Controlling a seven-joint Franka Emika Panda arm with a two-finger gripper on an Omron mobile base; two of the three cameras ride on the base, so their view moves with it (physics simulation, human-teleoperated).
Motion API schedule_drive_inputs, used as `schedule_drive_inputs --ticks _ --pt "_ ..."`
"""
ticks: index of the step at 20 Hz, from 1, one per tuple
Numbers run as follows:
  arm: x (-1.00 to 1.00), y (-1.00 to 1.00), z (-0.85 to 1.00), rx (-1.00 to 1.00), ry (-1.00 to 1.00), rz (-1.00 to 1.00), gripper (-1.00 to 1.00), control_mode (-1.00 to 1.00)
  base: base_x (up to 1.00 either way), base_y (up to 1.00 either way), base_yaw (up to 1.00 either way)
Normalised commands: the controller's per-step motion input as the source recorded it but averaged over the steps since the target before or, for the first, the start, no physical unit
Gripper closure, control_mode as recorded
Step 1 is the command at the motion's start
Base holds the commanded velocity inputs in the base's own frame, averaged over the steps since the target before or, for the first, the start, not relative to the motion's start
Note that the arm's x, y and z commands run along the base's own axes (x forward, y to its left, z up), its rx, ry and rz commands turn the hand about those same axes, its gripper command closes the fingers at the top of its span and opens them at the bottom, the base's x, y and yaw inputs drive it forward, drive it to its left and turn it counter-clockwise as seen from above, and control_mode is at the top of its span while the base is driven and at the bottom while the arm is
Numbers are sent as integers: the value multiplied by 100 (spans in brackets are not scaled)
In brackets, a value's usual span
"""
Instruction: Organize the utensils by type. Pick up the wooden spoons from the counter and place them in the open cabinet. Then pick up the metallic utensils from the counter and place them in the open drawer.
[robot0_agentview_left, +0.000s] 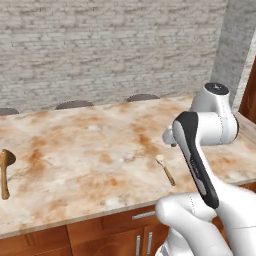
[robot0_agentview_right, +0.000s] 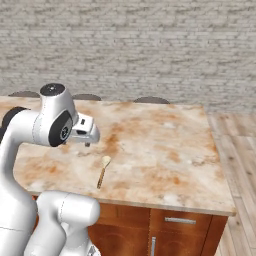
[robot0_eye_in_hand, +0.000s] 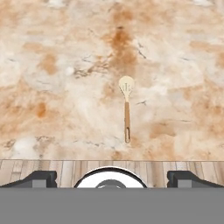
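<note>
Nothing sorted yet, by my read: pale wooden spoon (robot0_eye_in_hand: 126, 107) mid-frame on counter (robot0_agentview_left: 100, 150), darker one (robot0_agentview_left: 5, 172) far left. Gripper (robot0_eye_in_hand: 112, 175) above, jaws apart, empty.

base views: behind arm, left/right, share counter (robot0_agentview_left: 100, 150) | hand view: straight down, high

Kitchen. My base faces a marbled stone counter (robot0_agentview_left: 100, 150) over reddish-brown cabinet fronts (robot0_agentview_right: 170, 225) with silver handles. Wooden spoon (robot0_eye_in_hand: 126, 109) at my twelve o'clock; grey brick wall (robot0_agentview_right: 150, 50) beyond; plank floor (robot0_agentview_right: 240, 150).
</note>
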Motion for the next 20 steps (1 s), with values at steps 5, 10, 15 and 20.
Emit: schedule_drive_inputs --ticks 5,10,15,20 --pt "18 -3 -36 0 24 0 -100 -100 0 0 0" --pt "0 -8 -44 0 6 0 -100 -100 0 0 0" --pt "16 -1 -71 0 -3 0 -100 -100 0 0 0" --pt "33 -9 -45 0 2 0 -100 -100 0 0 0"
